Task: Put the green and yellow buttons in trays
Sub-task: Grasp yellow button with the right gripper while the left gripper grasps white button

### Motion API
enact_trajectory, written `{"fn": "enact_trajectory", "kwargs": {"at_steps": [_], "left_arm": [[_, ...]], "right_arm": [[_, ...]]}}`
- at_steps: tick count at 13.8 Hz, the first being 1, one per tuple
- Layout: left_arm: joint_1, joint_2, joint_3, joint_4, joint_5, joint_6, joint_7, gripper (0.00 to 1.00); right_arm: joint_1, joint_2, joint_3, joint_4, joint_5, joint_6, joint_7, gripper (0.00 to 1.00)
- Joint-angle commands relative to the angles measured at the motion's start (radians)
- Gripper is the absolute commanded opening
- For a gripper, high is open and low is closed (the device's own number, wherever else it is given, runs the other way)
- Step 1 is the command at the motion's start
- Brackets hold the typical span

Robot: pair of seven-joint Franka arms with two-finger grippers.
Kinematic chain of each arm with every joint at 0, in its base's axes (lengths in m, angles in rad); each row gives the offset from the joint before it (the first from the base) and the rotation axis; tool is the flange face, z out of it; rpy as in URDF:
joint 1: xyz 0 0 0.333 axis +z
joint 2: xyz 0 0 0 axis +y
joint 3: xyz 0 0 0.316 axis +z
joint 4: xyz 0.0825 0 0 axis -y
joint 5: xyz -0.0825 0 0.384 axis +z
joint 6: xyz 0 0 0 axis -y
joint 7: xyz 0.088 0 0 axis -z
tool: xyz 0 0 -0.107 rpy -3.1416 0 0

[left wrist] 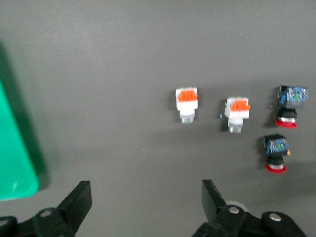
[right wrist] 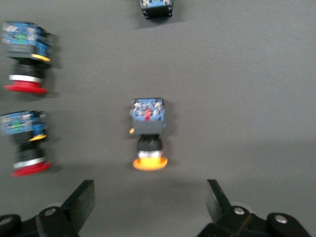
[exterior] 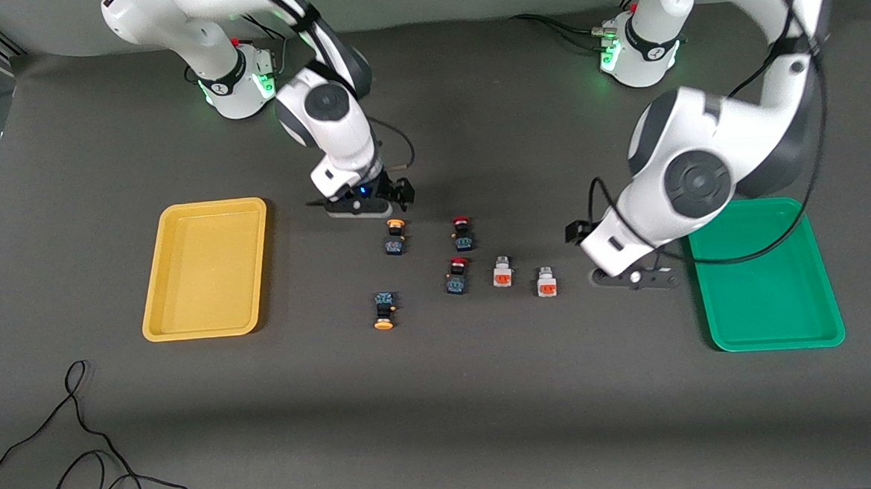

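1. Right gripper (exterior: 365,203), jaws wide open, hovers at 12 o'clock of a yellow-capped button (exterior: 395,237), lined up to grasp it; yellow tray (exterior: 206,268) lies empty at 9 o'clock
2. Left gripper (exterior: 635,278), jaws spread and empty, sits between the green tray (exterior: 769,275) and the white buttons (exterior: 546,281) at its 9 o'clock, likely next

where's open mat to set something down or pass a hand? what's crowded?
Free: the bare mat between the yellow tray and the switch cluster; the wide strip nearer the front camera than both trays, apart from the loose cable. Both trays' floors, the green tray included. Crowded: the cluster, with the right gripper and left gripper, both open, flanking it.
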Motion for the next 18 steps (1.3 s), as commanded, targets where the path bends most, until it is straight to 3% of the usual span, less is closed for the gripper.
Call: {"fn": "enact_trajectory", "kwargs": {"at_steps": [1, 5, 8, 12, 13, 15, 16, 17, 18], "left_arm": [[-0.030, 0.079, 0.017, 0.007, -0.012, 0.088, -0.017, 0.99], [-0.045, 0.191, 0.017, 0.005, -0.011, 0.179, -0.055, 1.00], [-0.073, 0.263, 0.017, 0.005, -0.008, 0.278, -0.113, 1.00], [-0.091, 0.328, 0.019, -0.002, -0.002, 0.360, -0.112, 1.00], [-0.093, 0.333, 0.019, -0.008, -0.002, 0.366, -0.113, 1.00], [-0.093, 0.337, 0.019, -0.010, -0.002, 0.366, -0.113, 0.97], [-0.093, 0.337, 0.019, -0.012, -0.002, 0.365, -0.113, 0.88], [-0.093, 0.337, 0.019, -0.015, -0.002, 0.366, -0.113, 0.70], [-0.093, 0.337, 0.019, -0.015, -0.002, 0.365, -0.113, 0.37]], "right_arm": [[0.012, 0.092, -0.036, 0.064, -0.059, 0.044, -0.009, 1.00], [0.012, 0.192, -0.044, 0.164, -0.060, 0.044, -0.009, 0.97], [0.012, 0.227, -0.061, 0.187, -0.083, 0.052, -0.010, 0.79], [0.007, 0.226, -0.064, 0.187, -0.089, 0.050, -0.016, 0.34], [0.004, 0.223, -0.064, 0.187, -0.089, 0.049, -0.019, 0.28], [0.000, 0.192, -0.065, 0.192, -0.089, 0.024, -0.026, 0.27], [0.000, 0.160, -0.070, 0.195, -0.089, -0.023, -0.029, 0.27], [0.000, 0.120, -0.070, 0.212, -0.089, -0.093, -0.029, 0.27], [0.000, 0.088, -0.070, 0.244, -0.086, -0.185, -0.050, 0.27]]}}
